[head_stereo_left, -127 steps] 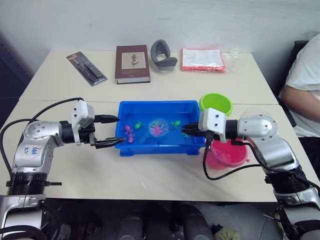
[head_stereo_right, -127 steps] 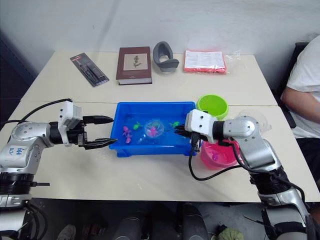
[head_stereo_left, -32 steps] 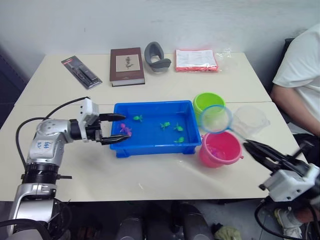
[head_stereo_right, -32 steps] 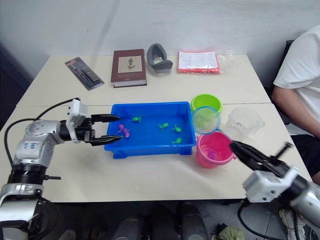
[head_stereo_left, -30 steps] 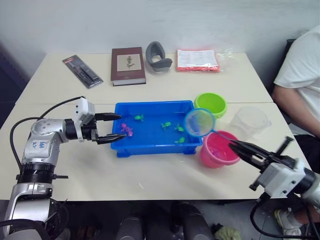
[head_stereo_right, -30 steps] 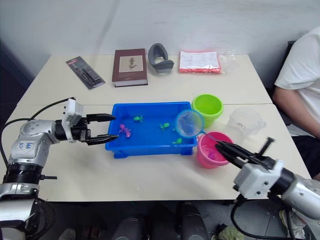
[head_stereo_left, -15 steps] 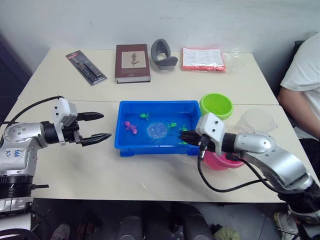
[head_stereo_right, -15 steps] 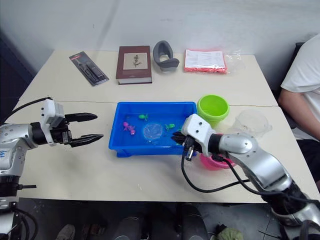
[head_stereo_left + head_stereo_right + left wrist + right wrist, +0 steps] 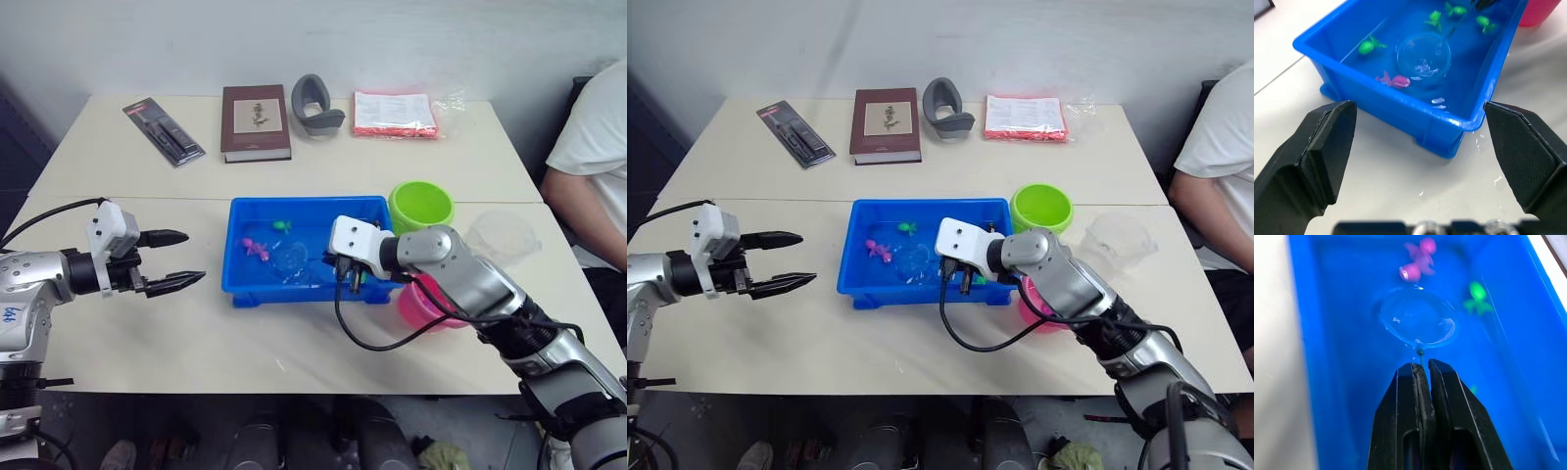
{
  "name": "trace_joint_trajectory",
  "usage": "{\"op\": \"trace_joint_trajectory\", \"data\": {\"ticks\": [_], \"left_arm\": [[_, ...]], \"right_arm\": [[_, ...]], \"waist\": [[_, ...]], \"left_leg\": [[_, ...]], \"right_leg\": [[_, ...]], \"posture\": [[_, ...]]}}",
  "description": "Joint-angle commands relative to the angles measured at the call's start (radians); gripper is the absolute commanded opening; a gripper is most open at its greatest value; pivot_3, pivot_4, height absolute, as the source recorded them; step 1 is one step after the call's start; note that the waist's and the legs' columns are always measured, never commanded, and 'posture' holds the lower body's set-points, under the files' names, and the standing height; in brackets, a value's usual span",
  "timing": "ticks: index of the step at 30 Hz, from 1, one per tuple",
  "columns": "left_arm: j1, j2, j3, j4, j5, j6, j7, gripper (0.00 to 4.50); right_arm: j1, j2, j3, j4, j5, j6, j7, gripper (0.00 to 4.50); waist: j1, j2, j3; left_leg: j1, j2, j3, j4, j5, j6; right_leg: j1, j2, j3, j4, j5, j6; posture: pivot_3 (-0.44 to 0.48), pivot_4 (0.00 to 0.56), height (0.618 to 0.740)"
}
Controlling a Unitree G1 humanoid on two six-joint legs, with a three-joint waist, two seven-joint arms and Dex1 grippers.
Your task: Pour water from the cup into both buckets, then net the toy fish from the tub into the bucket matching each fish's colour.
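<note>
The right gripper (image 9: 1421,377) and its net (image 9: 1417,322) are occupying the tub (image 9: 238,290) interior; bare table (image 9: 196,333) is lying open left of it.

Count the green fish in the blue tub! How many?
4. One green fish floats alone beside the net; three others cluster at the end of the tub near the pink bucket. More may be hidden.
</note>
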Motion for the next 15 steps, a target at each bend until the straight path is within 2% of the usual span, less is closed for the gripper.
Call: {"op": "trace_joint_trajectory", "data": {"ticks": [1, 8, 15], "left_arm": [[0.004, 0.028, 0.048, -0.013, -0.025, 0.013, 0.000, 4.46], [-0.028, 0.023, 0.015, 0.000, -0.016, 0.010, -0.001, 4.46], [-0.023, 0.013, 0.000, -0.008, -0.010, 0.001, 0.009, 4.46]], "right_arm": [[-0.030, 0.022, 0.006, -0.011, -0.048, 0.011, 0.039, 0.00], [-0.005, 0.120, -0.021, 0.033, -0.039, 0.024, 0.066, 0.00], [-0.008, 0.148, -0.063, 0.086, -0.047, -0.013, 0.072, 0.00]], "waist": [[-0.005, 0.000, 0.000], [-0.014, 0.000, 0.000], [-0.014, 0.000, 0.000]], "left_leg": [[0.000, 0.000, 0.000, 0.000, 0.000, -0.001], [-0.007, 0.000, -0.001, 0.002, 0.000, -0.001], [-0.008, 0.000, -0.001, 0.002, 0.000, -0.001]], "right_leg": [[-0.001, 0.000, 0.000, 0.001, 0.000, 0.000], [-0.006, 0.000, -0.001, 0.002, 0.000, -0.001], [-0.007, 0.000, -0.002, 0.002, 0.000, -0.001]], "posture": [[0.000, 0.150, 0.740], [0.000, 0.150, 0.740], [0.000, 0.150, 0.740]]}}
